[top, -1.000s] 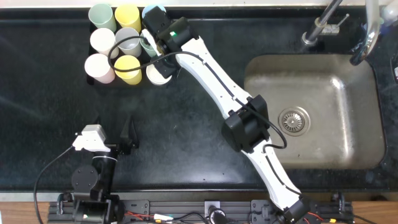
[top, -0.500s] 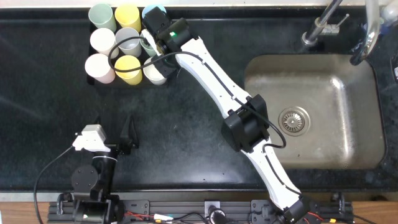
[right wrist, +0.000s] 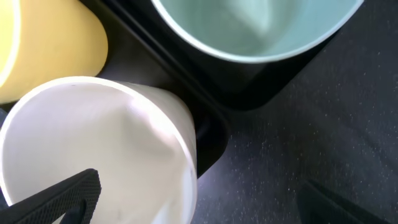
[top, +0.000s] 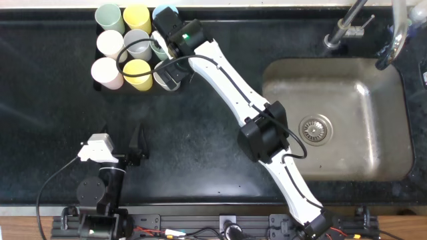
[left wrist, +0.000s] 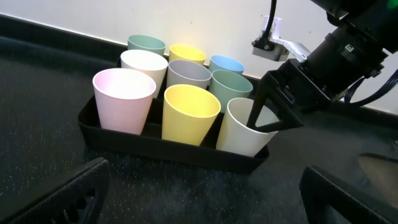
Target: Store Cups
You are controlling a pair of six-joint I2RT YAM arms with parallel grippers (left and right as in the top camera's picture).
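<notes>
A black tray (left wrist: 155,147) at the counter's back left holds several upright pastel cups. A white cup (left wrist: 244,129) leans in the tray's near-right corner slot, beside a yellow cup (left wrist: 189,113). My right gripper (left wrist: 274,116) stands open over the white cup (right wrist: 99,143), one finger inside its rim and the other outside. From above, that gripper (top: 169,71) covers part of the white cup (top: 165,79). My left gripper (top: 124,140) rests open near the front of the counter, well short of the tray, with nothing between its fingers.
A steel sink (top: 373,87) with a faucet (top: 347,27) takes up the right side. A teal cup (right wrist: 249,25) sits in the slot behind the white one. Dark counter lies open between the tray and the left arm.
The right gripper has opened over the white cup. The left arm has not moved.
</notes>
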